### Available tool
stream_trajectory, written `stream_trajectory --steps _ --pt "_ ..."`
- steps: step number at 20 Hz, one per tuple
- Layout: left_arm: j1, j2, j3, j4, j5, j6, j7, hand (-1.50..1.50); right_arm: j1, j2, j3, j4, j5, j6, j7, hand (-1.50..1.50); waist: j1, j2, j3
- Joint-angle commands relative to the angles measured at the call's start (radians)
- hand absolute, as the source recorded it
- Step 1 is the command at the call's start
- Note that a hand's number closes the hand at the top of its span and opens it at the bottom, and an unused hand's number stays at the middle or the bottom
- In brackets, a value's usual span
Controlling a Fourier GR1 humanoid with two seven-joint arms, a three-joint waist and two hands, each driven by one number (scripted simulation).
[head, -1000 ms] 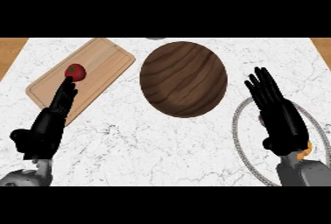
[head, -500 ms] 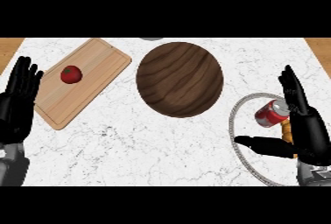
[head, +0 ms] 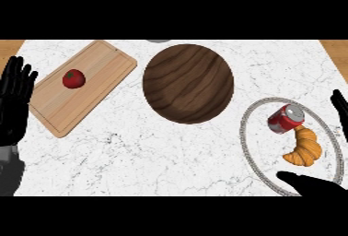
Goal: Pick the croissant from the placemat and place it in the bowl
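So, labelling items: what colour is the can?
Red with a silver top, seen in the head view.

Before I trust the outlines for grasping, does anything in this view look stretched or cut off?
In the head view, the round wooden bowl looks taller than wide, and the ring-edged placemat is stretched the same way; the right hand is cropped by the lower right edge; the croissant and red can show whole.
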Motion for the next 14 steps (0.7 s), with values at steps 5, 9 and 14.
stream_trajectory --steps 5,9,14 --pt "0.032 -0.004 0.004 -0.023 0.003 -0.021 -0.022 0.0 0.112 -0.287 -0.118 -0.224 -0.055 0.339 0.4 -1.5 0.008 -0.001 -0.003" --pt "0.015 0.008 0.034 0.006 0.023 -0.038 -0.014 0.0 0.123 -0.359 -0.171 -0.304 -0.194 0.487 0.535 -1.5 0.015 0.003 0.0" --pt "-0.063 0.013 0.029 0.013 0.011 -0.029 0.043 0.0 0.073 -0.414 -0.17 -0.281 -0.299 0.627 0.633 -1.5 0.03 0.006 0.003"
